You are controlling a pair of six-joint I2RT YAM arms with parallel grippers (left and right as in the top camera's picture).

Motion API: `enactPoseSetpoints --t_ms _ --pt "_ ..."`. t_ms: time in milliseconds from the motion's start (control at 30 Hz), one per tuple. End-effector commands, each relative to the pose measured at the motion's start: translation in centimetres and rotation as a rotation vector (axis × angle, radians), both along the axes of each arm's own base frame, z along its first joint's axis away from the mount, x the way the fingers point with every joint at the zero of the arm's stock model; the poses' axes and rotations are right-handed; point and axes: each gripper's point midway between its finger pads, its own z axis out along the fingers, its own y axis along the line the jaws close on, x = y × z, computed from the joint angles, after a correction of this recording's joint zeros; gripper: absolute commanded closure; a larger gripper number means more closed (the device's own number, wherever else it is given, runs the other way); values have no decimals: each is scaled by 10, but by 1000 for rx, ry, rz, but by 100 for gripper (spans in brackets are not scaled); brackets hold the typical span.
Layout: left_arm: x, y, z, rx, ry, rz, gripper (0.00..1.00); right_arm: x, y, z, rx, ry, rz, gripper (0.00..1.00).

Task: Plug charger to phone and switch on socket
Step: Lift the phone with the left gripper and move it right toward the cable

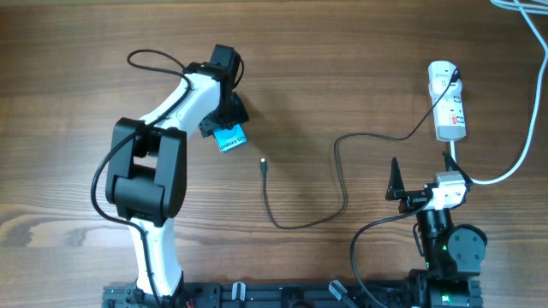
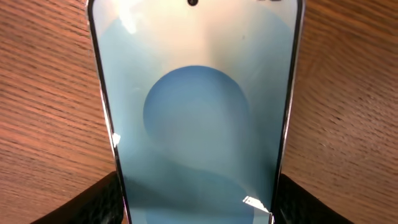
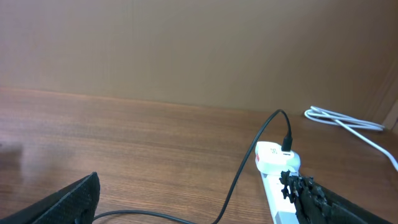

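Phone (image 2: 199,112): flat on the tabletop (image 1: 68,68), screen up and lit pale blue, lying under the left gripper (image 1: 223,127) and between its fingers (image 2: 93,202).
Left gripper: one dark finger runs along each long edge of the phone, with no wood showing in between. Whether it is squeezing the phone, I cannot tell from here.
Charger (image 1: 342,184): a thin black cable looping loosely across the tabletop. Its free tip (image 1: 264,163) lies just off to the side of the left gripper, apart from the phone.
Plug end of the charger: seated in the socket (image 1: 447,107).
Socket: white, lying just ahead of the right gripper (image 3: 189,186), close by one finger and not touched.
Right gripper: fingers spread wide, with only tabletop and a stretch of black cable between them.
Thick white cable (image 1: 522,145): curves away on the outer side of the right gripper.
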Motion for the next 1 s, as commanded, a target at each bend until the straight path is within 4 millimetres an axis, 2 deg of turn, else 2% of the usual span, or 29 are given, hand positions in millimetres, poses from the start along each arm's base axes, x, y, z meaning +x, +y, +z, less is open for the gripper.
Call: enactPoseSetpoints --t_ms 0,133,367,500,600,800,967 --pt "-61 -16 -65 9 239 -76 31 0 -3 2 10 -11 -17 0" --pt "-71 -27 -64 19 259 -121 31 0 -3 2 10 -11 -17 0" --pt "-88 -48 -62 31 293 -382 23 0 -3 2 10 -11 -17 0" --pt "-84 -50 -63 35 272 -337 18 0 -3 2 10 -11 -17 0" --pt "-77 -49 -64 28 247 -280 0 0 -3 2 10 -11 -17 0" --pt "-64 -48 -66 9 205 -260 0 0 -3 2 10 -11 -17 0" --pt "-64 -49 -66 8 200 -263 0 0 -3 2 10 -11 -17 0"
